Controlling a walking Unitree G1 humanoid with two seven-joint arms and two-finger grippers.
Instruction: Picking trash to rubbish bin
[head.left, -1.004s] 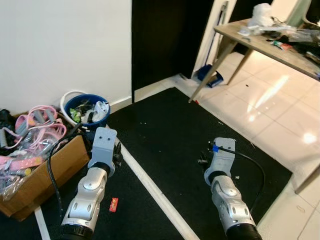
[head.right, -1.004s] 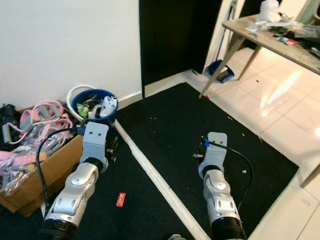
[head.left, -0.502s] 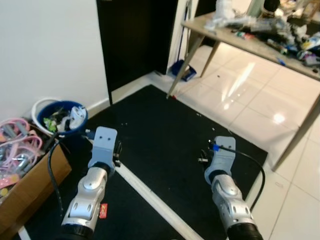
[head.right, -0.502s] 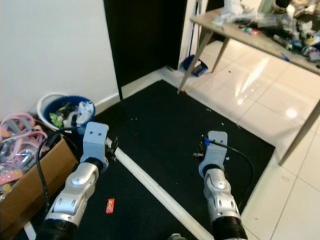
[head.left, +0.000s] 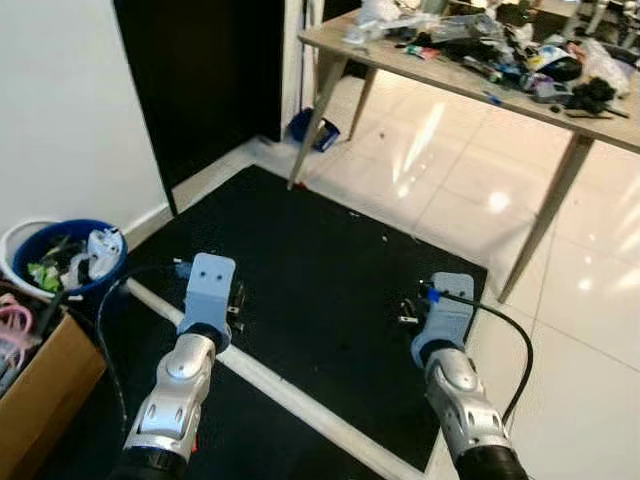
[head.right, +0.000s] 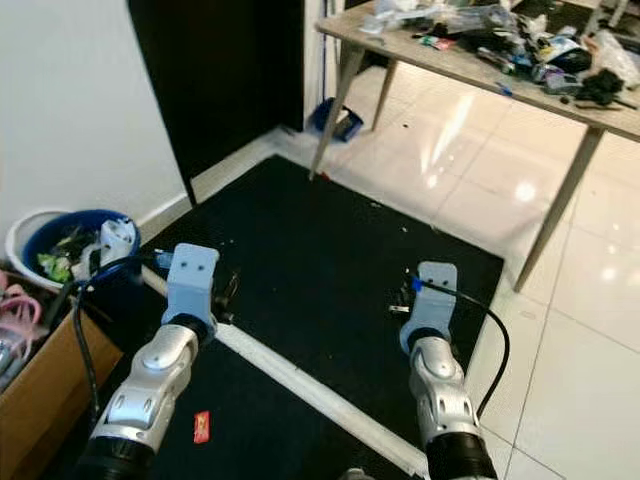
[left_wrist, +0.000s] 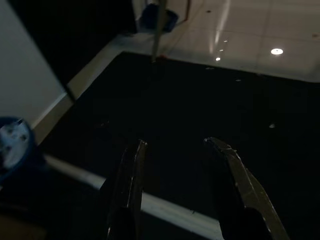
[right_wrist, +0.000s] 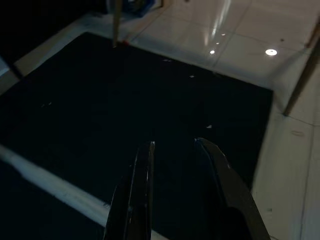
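A blue rubbish bin (head.left: 62, 266) holding scraps stands at the far left against the white wall, inside a white ring. A small red wrapper (head.right: 201, 427) lies on the black mat (head.left: 330, 270) beside my left forearm. Both arms reach forward low over the mat. In the left wrist view my left gripper (left_wrist: 175, 142) is open above the dark mat and a white strip (left_wrist: 165, 210), with nothing between its fingers. In the right wrist view my right gripper (right_wrist: 174, 142) is also open and holds nothing, over the mat near its tiled edge.
A cardboard box (head.left: 40, 400) sits at the lower left beside the bin. A cluttered table (head.left: 470, 70) on slanted legs stands at the back right over glossy tiles (head.left: 580, 300). A blue object (head.left: 312, 130) lies under it. A dark doorway (head.left: 200, 80) is behind the mat.
The camera has turned to the right: bin and box slid to the left edge and more table and tiles came into view. Both arms hold the same pose.
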